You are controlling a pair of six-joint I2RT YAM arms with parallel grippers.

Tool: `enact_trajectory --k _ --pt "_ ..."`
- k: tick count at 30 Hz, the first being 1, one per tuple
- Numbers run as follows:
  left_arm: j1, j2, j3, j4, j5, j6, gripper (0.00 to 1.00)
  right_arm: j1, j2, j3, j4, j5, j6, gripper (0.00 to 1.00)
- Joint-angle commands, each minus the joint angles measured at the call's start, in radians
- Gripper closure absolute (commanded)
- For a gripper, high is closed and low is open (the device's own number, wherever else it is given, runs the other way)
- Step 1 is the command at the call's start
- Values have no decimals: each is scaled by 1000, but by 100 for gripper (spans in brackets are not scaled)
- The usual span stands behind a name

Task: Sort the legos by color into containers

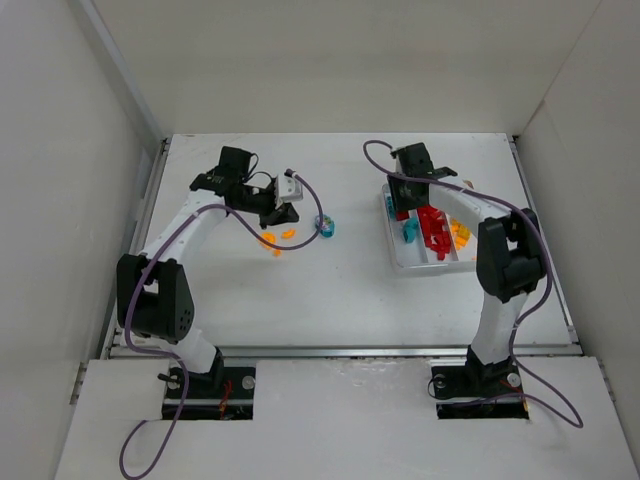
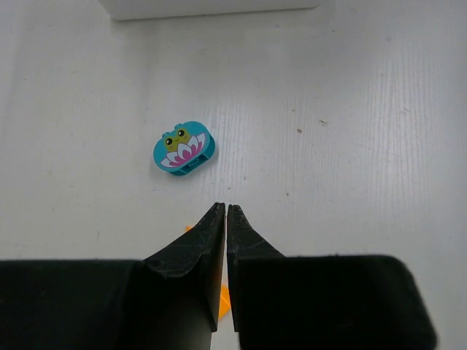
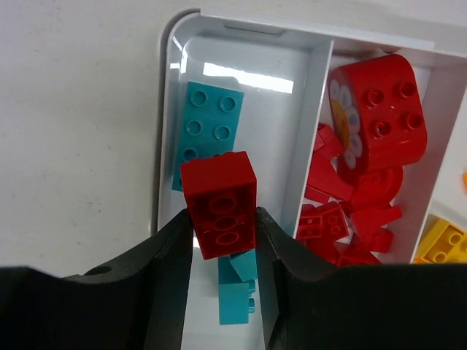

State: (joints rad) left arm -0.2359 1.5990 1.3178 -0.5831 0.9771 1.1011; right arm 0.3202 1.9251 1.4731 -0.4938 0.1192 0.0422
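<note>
**Obstructions and Cropping Noted**

Left wrist view: orange piece [image 2: 221, 306] shows only as slivers behind the closed left fingers [image 2: 197, 255]; shape and grip undetermined. White object [image 2: 211, 7] cut by top edge, unidentified.

Right wrist view: red brick [image 3: 220, 204] covers part of a teal brick [image 3: 208, 120]; tray [image 3: 166, 109] and yellow brick [image 3: 445, 239] cut by right edge.

Top view: right arm [image 1: 415, 172] covers tray's far end; contents too small to identify.

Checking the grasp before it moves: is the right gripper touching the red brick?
Touching. The right wrist view shows the right gripper pressed against both sides of the red brick.
</note>
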Motion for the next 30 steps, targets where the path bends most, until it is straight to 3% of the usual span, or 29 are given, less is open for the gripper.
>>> enact_trajectory --k 1,11,22,25,26,28,29,30 --pt "-2 -68 -23 17 0 -21 96 2 -26 66 -9 71 28 88" --pt "-2 -96 -84 62 0 -61 95 2 -63 66 0 143 28 93" --pt "-2 -105 -94 80 -9 -79 95 -21 -63 85 -11 364 19 95" --pt "-2 -105 -94 89 -18 -89 92 -21 -42 85 -32 388 -2 86" --pt "-2 -105 -94 89 -18 -89 89 -21 -31 85 -41 389 -2 74" --pt "-2 -105 -94 89 -29 -99 66 -21 -31 85 -42 389 -2 56" --pt "-2 -105 -94 98 -38 -99 57 -21 -31 85 -42 376 -2 38" --pt "-2 -105 -94 98 -38 -99 51 -21 -31 85 -42 376 -2 33"
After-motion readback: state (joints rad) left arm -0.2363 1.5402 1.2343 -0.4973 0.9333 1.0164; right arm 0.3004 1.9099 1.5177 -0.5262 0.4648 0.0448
